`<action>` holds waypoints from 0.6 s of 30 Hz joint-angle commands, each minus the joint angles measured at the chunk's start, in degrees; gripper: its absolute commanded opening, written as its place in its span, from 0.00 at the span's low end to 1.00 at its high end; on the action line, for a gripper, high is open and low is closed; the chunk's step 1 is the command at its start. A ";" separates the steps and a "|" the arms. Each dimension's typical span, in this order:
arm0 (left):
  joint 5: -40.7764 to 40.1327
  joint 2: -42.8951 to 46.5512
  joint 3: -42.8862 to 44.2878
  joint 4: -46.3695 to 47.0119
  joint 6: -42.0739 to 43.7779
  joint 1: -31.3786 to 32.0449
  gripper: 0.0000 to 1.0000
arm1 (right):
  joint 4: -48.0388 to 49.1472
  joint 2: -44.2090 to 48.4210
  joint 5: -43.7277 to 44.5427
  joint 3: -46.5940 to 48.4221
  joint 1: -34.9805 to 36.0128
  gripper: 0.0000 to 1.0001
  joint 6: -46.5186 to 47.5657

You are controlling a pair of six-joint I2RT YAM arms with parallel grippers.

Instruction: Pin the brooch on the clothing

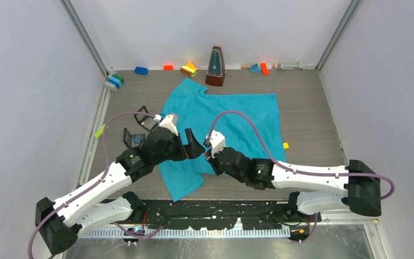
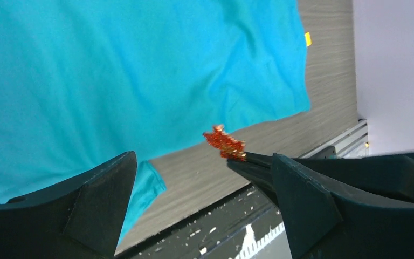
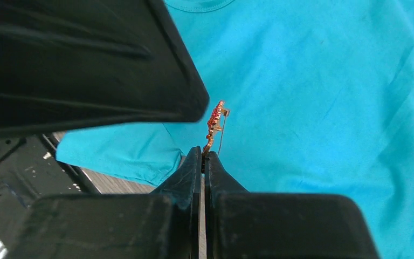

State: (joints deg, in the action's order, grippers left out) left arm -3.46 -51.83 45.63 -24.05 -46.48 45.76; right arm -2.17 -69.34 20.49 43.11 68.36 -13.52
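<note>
**Brooch in the air, shirt waiting below**

The right end effector (image 3: 202,157) has its fingers pressed tight together on the bottom tip of the brooch (image 3: 215,120). It's a small red glittery piece on gold-coloured metal, held upright over the fabric. A thin pin wire stands a little off its back, so the pin looks unfastened, though it's too fine to be sure.

The left end effector (image 2: 202,175) is spread as wide as it goes and holds nothing. It sits just beside the brooch, one finger on either side of it in the left wrist view.

Below them the clothing (image 1: 237,121) lies flat across the middle of the tabletop. Its neckline points to the left, close to the open black cases, and one sleeve trails toward the near edge. Both end effectors hang over the shirt's near-left part.

How will it handle? The brooch looks light and rigid, but that pin is slender and would likely bend under a sideways shove. The sparkly face may be slippery, so the metal end now being held seems the safer place to grip.

The shirt is soft and limp, and it will probably dimple or slide rather than resist the point. My guess is the free left end effector needs to pinch up a small fold, or hold the cloth taut just beside the entry spot. That would give the pin something to pass through.
</note>
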 commanded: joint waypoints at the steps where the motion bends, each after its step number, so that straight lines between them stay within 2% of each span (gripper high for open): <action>1: 2.10 1.87 -6.03 8.48 -12.89 0.12 0.98 | 5.70 -1.63 12.30 2.14 4.34 0.01 5.67; 14: 3.20 2.49 -13.60 15.43 -19.35 0.12 0.90 | 8.48 -11.53 19.93 6.76 9.86 0.01 10.12; 18: 2.68 2.13 -15.47 16.44 -19.96 0.12 0.82 | 9.36 -12.69 20.57 7.29 10.58 0.01 10.38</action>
State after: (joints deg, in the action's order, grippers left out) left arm -0.95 -49.98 31.77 -12.27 -65.01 45.41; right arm 1.34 -81.14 37.71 47.03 78.06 -4.01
